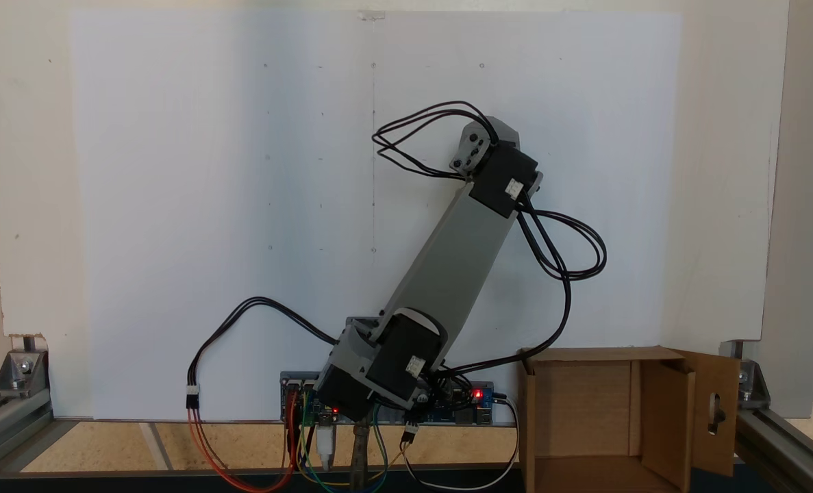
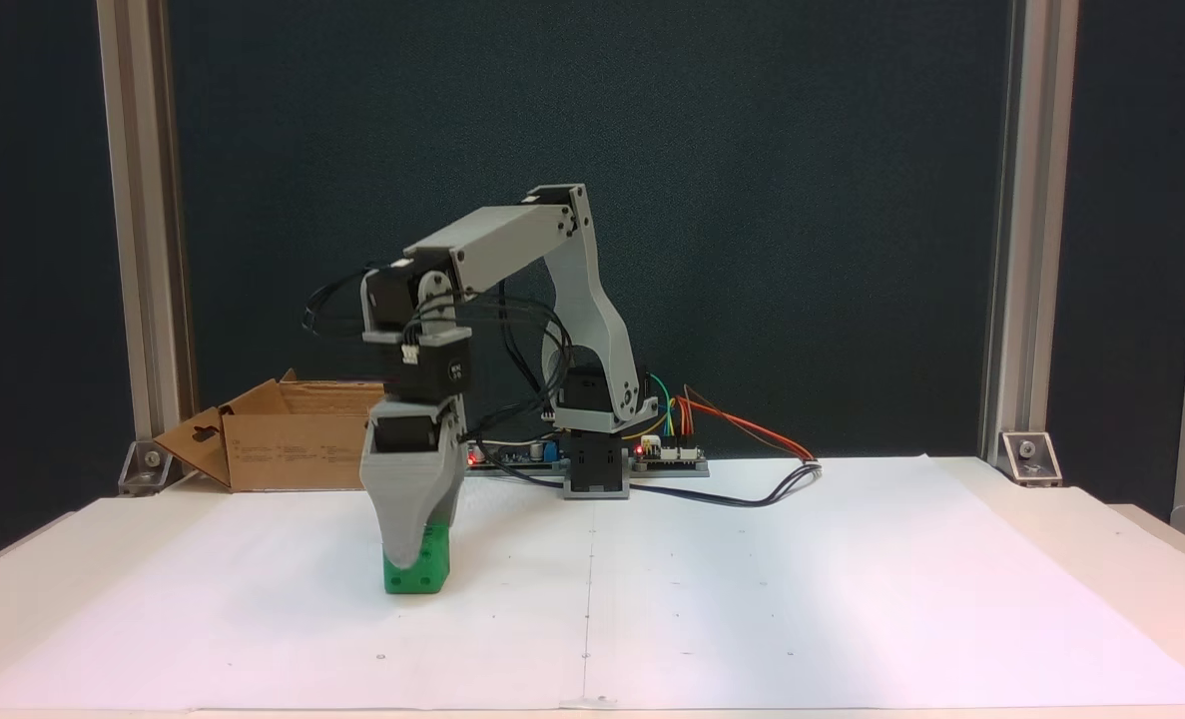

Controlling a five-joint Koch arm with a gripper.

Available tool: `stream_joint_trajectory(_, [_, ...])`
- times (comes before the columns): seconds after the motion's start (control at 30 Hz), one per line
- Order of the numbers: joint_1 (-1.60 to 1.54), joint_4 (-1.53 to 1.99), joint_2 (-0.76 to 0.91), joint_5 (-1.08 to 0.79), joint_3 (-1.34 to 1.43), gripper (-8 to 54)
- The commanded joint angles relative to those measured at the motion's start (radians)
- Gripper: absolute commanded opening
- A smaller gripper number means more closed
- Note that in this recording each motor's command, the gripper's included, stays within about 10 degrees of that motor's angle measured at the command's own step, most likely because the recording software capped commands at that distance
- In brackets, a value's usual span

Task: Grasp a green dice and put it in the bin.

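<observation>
One green dice (image 2: 418, 573) | flat on paper, cube, no long axis | gripper (image 2: 414, 547) over it, jaw state unclear | bin (image 2: 288, 446) behind

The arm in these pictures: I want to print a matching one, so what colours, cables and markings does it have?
The arm has light grey printed links, boxy and tapering, joined by black servo blocks with small white connectors. Thin black cables loop loosely between the joints. The gripper is a grey wedge narrowing to its tip. At the base, red, orange, yellow and green wires leave a blue board with red lights.
</observation>
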Motion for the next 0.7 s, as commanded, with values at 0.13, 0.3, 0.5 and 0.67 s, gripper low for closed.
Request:
stream_joint_trajectory(0.13, [-0.009, -0.043, -0.002, 0.054, -0.002, 43.0])
stream_joint_trajectory(0.3, [-0.008, -0.072, -0.017, 0.046, 0.009, 43.0])
stream_joint_trajectory(0.5, [0.000, -0.077, -0.023, 0.018, 0.009, 43.1])
stream_joint_trajectory(0.67, [0.008, -0.077, -0.028, 0.017, 0.014, 43.0])
